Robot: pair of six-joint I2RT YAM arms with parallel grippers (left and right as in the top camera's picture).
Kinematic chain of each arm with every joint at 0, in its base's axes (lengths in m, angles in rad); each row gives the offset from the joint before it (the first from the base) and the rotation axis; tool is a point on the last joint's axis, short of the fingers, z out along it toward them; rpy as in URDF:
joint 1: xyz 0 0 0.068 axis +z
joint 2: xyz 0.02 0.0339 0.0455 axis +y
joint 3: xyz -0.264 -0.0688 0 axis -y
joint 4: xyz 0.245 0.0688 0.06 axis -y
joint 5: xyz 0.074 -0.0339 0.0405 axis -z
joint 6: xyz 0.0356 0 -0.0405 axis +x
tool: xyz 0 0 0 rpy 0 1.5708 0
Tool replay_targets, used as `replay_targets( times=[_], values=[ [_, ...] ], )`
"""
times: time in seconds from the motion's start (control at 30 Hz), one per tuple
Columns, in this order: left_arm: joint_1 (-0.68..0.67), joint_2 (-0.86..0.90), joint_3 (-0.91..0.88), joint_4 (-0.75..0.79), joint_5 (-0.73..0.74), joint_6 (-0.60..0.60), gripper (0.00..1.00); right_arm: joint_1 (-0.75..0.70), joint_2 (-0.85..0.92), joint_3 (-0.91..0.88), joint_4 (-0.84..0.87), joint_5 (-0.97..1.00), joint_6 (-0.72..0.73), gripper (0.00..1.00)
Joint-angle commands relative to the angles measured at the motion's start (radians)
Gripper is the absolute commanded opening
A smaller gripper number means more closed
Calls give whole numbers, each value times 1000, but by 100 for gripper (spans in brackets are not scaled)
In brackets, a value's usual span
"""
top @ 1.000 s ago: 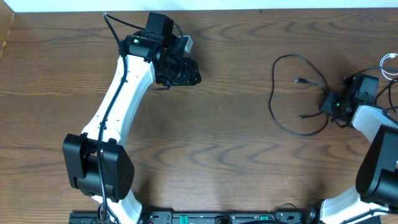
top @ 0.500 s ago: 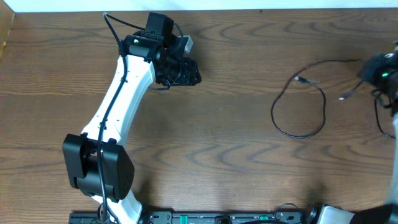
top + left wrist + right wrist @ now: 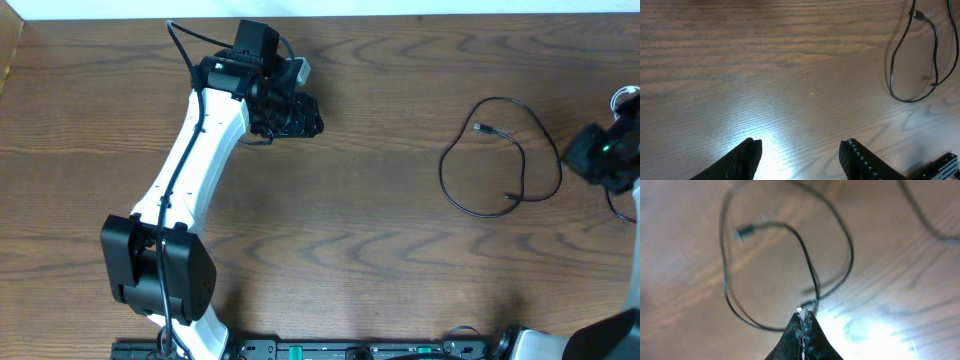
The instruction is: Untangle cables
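The black cable lies in a loose loop on the right part of the table, one plug inside the loop. It also shows in the left wrist view and, blurred, in the right wrist view. A bit of the white cable shows at the right edge. My right gripper is shut, just right of the loop; its tips point at the spot where the cable crosses itself. My left gripper is open and empty near the middle.
The wooden table fills the views. The left arm reaches across the left part. A black rail runs along the front edge. A blurred thin line crosses the right wrist view's top right corner.
My right gripper swung up and to the right, dragging the black cable. The loop now lies wider and further right. The left arm has not moved.
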State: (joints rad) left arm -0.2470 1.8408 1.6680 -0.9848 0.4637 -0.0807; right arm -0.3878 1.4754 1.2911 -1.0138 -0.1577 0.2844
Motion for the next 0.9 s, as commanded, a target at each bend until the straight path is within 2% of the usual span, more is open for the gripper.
replay_targets(
  times=[0.0,0.07,0.13,0.23,0.37,0.47,0.67,0.77,0.87],
  values=[
    [-1,-11,-2,-1,-13,9,56,10,24,-72,4,2,-6,10],
    [-1,-11,-2,-1,-13,9,56,9,35,-119,34,2,-5,29],
    [-1,-11,-2,-1,-13,9,56,9,51,-158,69,2,-6,41],
    [-1,-11,-2,-1,-13,9,56,10,72,-210,129,2,-5,50],
    [-1,-11,-2,-1,-13,9,56,10,116,-274,205,2,-5,56],
    [-1,-11,-2,-1,-13,9,56,10,164,-304,249,1,-3,55],
    [-1,-11,-2,3,-13,9,56,10,264,-358,377,-6,82,44],
    [-1,-11,-2,3,-13,9,56,10,306,-367,423,-35,98,34],
    [-1,-11,-2,3,-13,9,56,10,332,-370,451,-55,105,31]
  ],
)
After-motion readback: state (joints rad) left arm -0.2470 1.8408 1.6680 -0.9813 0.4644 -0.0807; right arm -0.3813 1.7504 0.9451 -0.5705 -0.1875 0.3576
